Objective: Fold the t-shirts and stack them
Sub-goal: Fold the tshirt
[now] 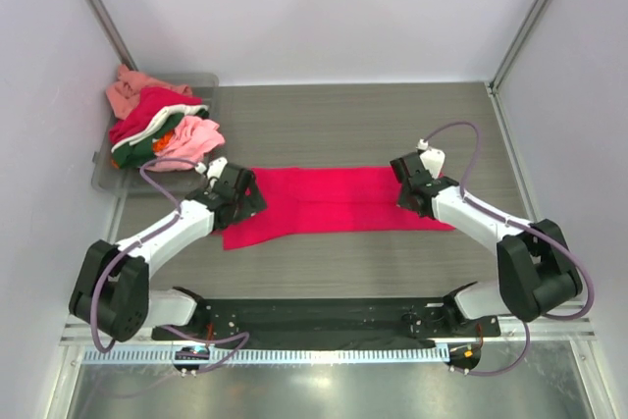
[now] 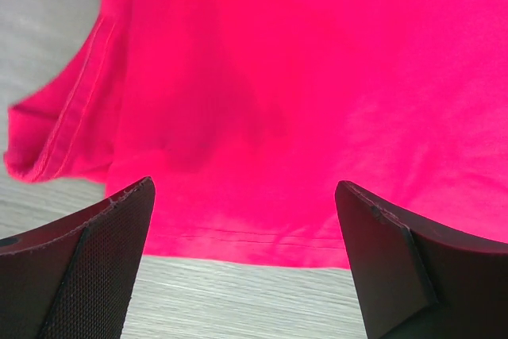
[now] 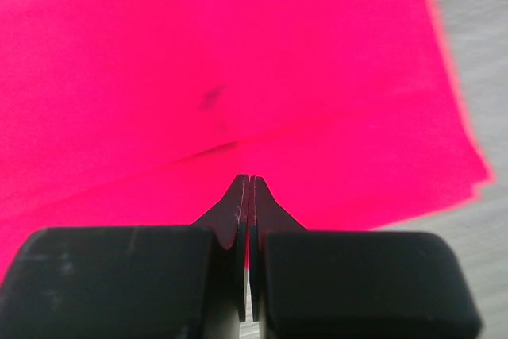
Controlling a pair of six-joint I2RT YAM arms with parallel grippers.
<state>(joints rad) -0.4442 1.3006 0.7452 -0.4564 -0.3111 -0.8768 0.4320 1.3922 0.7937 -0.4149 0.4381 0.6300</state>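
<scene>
Hovering low over the left end of the crimson t-shirt (image 1: pixel 334 201), the left end effector (image 2: pixel 244 188) has its jaws spread wide. One finger stands to each side of the hem (image 2: pixel 238 237) just below it, and a sleeve (image 2: pixel 55 140) pokes out to its left. That wide stance suits taking a thick, doubled edge, so I judge it is lining up a grasp rather than making one.

The right end effector (image 3: pixel 247 180) has its fingers pressed fully together, tips down at a crease near the shirt's right end. Whether a thin layer is nipped between them cannot be told.

The shirt lies flat on the desk (image 1: pixel 343 125) as a long band reaching from one end effector to the other. It is probably folded lengthwise already, with an arm posted at each end for the crosswise fold.

Beyond the left end effector and off to its left, a clear bin (image 1: pixel 103 179) holds a rumpled pile of t-shirts (image 1: pixel 162 125) in pink, red, green and white. They look unfolded and likely await their turn.
</scene>
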